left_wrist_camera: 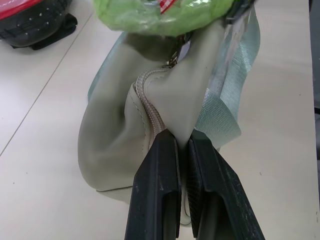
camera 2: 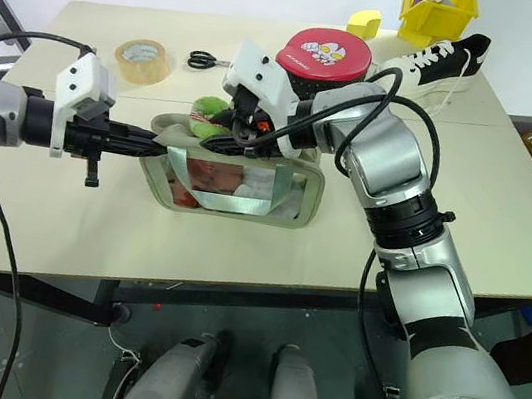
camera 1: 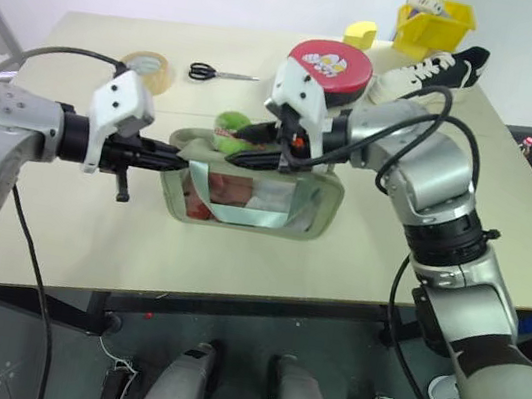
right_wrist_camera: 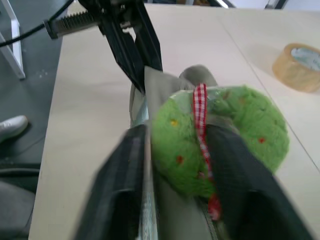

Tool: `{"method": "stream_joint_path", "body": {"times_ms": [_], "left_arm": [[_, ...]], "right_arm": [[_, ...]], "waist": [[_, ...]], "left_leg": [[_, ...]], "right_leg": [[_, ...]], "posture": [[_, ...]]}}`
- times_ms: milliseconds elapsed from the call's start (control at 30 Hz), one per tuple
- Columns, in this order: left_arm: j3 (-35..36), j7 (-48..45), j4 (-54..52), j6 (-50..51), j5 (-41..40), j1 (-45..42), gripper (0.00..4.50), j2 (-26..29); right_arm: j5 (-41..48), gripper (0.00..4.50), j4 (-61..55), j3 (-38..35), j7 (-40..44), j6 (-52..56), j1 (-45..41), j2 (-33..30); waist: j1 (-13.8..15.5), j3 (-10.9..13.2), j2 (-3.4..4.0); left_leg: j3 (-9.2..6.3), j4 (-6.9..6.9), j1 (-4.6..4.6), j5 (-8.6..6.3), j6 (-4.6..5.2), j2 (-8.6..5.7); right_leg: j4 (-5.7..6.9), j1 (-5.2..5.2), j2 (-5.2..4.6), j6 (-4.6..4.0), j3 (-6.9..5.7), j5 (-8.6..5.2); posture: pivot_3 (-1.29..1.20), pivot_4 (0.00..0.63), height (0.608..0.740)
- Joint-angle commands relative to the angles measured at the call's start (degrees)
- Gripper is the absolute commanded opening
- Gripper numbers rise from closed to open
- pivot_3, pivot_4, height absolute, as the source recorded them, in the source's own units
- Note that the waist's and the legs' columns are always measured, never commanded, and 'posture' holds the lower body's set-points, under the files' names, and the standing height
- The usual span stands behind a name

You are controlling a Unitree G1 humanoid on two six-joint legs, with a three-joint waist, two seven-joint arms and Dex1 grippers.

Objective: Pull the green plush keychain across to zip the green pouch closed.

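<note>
The green pouch [camera 1: 245, 201] sits at the middle of the table, its clear window showing red and light-blue contents. My left gripper [camera 1: 179, 158] is shut on the fabric at the pouch's left end, just beside the zipper [left_wrist_camera: 150, 107]. The green plush keychain [right_wrist_camera: 220, 135], fuzzy with a red checked ribbon, sits on top of the pouch near that same end. My right gripper [camera 1: 239, 145] reaches in from the right, its two fingers closing on either side of the plush.
Behind the pouch lies a round red-black case [camera 1: 329, 68]. A tape roll [camera 1: 147, 67] and scissors [camera 1: 215, 73] are at the back left. A sneaker [camera 1: 433, 72], a yellow bin [camera 1: 433, 26] and a yellow block [camera 1: 360, 33] are at the back right.
</note>
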Motion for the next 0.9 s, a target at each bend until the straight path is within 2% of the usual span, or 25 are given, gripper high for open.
{"method": "stream_joint_path", "body": {"times_ms": [33, 200, 300, 367, 500, 667, 800, 900], "left_arm": [[-0.63, -0.26, -0.32, -0.68, 0.33, -0.64, 0.0, -0.02], [-0.73, -0.21, -0.43, -0.78, 0.38, -0.5, 0.0, -0.14], [-0.64, -0.13, -0.76, -0.68, 0.28, -0.15, 0.0, -0.07], [-0.49, -0.14, -1.03, -0.57, 0.21, 0.44, 0.0, 0.18], [0.04, 0.07, -1.63, -0.43, -0.15, 1.86, 0.0, 0.5], [-0.31, 0.67, -1.97, -0.04, -0.44, 2.45, 0.0, -0.2], [-0.99, 0.7, -2.3, 0.2, -0.48, 2.35, 0.0, -0.59], [-1.22, 0.56, -2.5, 0.58, -0.6, 2.18, 0.0, -0.55]], "right_arm": [[0.48, 0.03, -1.42, -1.88, 0.37, -0.57, -0.97, -0.94], [-0.08, 0.03, -2.8, -3.1, 0.21, -0.19, -0.85, -4.15], [-0.63, 0.03, -3.64, -5.91, -0.57, 0.48, -1.52, -9.2], [-3.77, 0.03, -4.35, -6.82, -1.44, -1.8, -0.29, -15.0], [-10.23, 0.03, -6.39, -6.84, -3.29, -7.42, 5.68, -25.09], [-14.22, 0.03, -9.72, -9.71, -7.63, -8.24, 15.53, -31.35], [-15.13, 0.03, -13.09, -11.16, -11.81, -5.71, 24.17, -30.92], [-13.74, 0.03, -15.88, -10.74, -14.19, -2.94, 29.5, -27.14]], "waist": [[0.01, 0.0, 0.0], [0.17, 0.0, 0.0], [0.37, 0.0, 0.0], [0.6, 0.0, 0.0], [1.32, 0.0, -0.01], [1.28, -0.02, 0.04], [1.54, -0.02, 0.04], [1.5, -0.03, 0.04]], "left_leg": [[0.0, 0.0, 0.0, 0.0, 0.0, 0.0], [0.0, 0.0, 0.0, 0.0, 0.0, 0.0], [0.01, 0.01, -0.01, 0.0, 0.0, -0.01], [0.01, 0.01, -0.01, 0.0, 0.0, -0.01], [0.08, 0.0, -0.01, -0.02, 0.01, 0.0], [0.15, 0.0, 0.0, -0.02, 0.02, 0.03], [0.14, 0.02, -0.02, -0.03, 0.03, 0.03], [0.14, 0.04, 0.01, -0.03, 0.03, 0.03]], "right_leg": [[0.0, 0.0, 0.0, 0.0, 0.0, 0.0], [0.0, 0.0, -0.01, 0.0, 0.0, 0.0], [-0.01, 0.0, -0.03, -0.01, 0.0, -0.01], [-0.03, 0.01, -0.04, -0.12, 0.0, -0.07], [-0.09, 0.02, -0.08, -0.19, 0.01, -0.12], [-0.12, 0.05, -0.11, -0.23, 0.13, -0.14], [-0.16, 0.09, -0.13, -0.23, 0.13, -0.15], [-0.16, 0.14, -0.13, -0.23, 0.13, -0.15]], "posture": [[0.0, 0.15, 0.74], [0.0, 0.15, 0.74], [0.0, 0.15, 0.74], [0.0, 0.15, 0.74], [0.0, 0.15, 0.74], [0.0, 0.15, 0.74], [0.0, 0.15, 0.74], [0.0, 0.15, 0.74]]}}
